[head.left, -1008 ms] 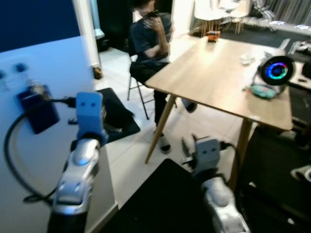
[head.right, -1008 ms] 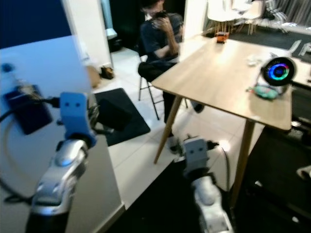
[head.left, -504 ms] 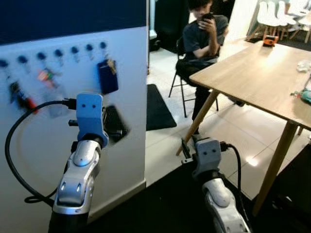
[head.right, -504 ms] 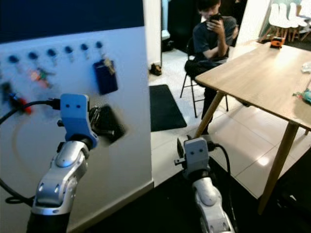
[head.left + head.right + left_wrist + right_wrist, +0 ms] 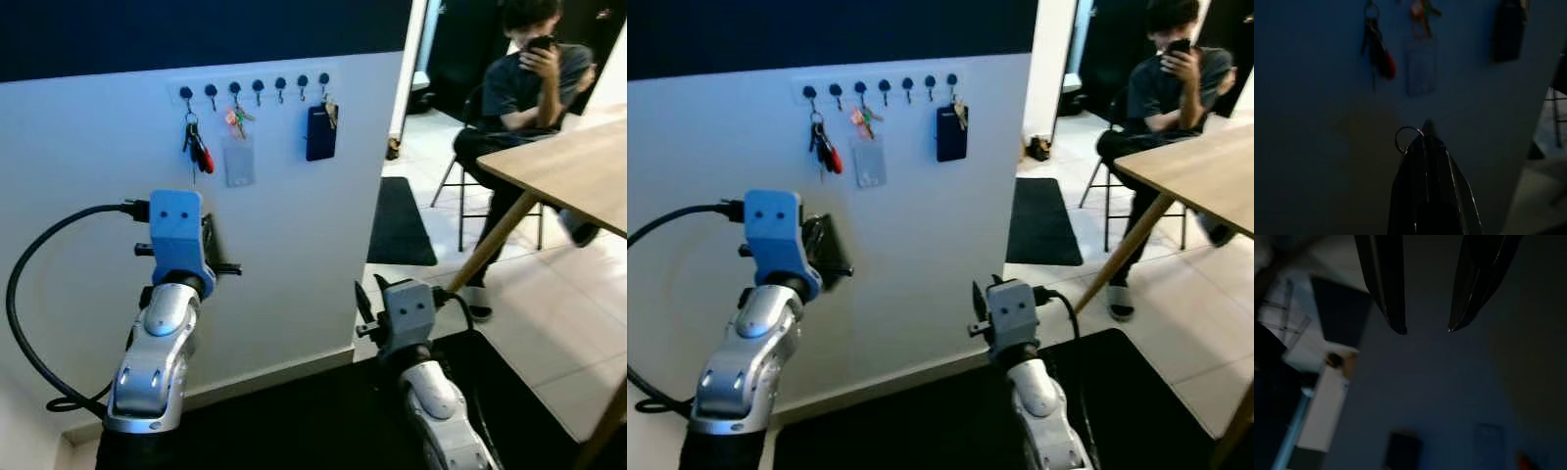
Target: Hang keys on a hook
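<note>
One thin metal key ring [image 5: 1406, 137], pinched by left end effector [image 5: 1426, 139]

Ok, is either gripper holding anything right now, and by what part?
The left gripper is shut on a key ring; the fingers pinch its edge, and the loop sticks out beside the tips. The right gripper is open and holds nothing.

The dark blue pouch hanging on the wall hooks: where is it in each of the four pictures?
Left eye view: dark blue pouch hangs under the rightmost hooks.
Right eye view: same spot, near the wall's right end.
Left wrist view: dim dark shape beyond the left hand.
Right wrist view: faint dark rectangle, far from the right hand.
Shared landmark: the clear card holder on the same row of hooks.
</note>
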### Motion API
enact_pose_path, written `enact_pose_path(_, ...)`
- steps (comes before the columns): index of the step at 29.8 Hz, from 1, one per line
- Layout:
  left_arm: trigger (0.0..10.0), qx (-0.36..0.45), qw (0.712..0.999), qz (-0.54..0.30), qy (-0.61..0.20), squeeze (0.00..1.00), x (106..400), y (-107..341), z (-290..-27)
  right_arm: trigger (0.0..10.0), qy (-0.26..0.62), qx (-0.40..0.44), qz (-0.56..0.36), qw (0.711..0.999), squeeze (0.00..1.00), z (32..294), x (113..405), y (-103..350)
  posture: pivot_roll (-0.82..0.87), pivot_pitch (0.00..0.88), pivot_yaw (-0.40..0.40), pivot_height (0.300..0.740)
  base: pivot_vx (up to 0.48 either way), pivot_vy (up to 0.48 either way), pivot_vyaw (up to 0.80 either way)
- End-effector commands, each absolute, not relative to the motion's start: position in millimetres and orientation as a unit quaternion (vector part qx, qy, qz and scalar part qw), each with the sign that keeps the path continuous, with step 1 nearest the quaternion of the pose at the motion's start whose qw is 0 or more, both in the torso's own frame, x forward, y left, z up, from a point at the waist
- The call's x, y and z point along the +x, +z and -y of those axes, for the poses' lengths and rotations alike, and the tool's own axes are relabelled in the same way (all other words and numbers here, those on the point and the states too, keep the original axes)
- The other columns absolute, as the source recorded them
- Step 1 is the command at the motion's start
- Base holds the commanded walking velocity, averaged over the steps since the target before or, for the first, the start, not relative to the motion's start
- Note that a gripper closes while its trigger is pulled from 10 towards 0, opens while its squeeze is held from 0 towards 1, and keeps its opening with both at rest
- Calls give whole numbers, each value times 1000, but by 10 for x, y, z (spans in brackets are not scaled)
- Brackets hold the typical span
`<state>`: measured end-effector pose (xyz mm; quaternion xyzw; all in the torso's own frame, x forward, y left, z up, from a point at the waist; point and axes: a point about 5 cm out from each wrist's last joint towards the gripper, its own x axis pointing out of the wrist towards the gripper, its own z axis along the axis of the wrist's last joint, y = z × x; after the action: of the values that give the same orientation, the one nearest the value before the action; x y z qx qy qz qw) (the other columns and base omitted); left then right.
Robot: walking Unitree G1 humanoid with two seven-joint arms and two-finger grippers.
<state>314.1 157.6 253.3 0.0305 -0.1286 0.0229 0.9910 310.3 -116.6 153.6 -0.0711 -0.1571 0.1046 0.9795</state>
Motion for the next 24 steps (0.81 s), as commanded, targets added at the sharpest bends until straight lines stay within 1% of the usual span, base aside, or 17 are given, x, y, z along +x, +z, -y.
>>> enact_pose_path(1,10000,32,991,126,19,0,3144,2523,-1567,10000,109,-68,153,980,0,1141,3093,1509,88,122,5,740,0,0,0)
enact_pose_path(24,10000,36,991,127,12,0,3151,2520,-1550,10000,112,-68,153,980,0,1130,3083,1501,85,118,11,740,0,0,0)
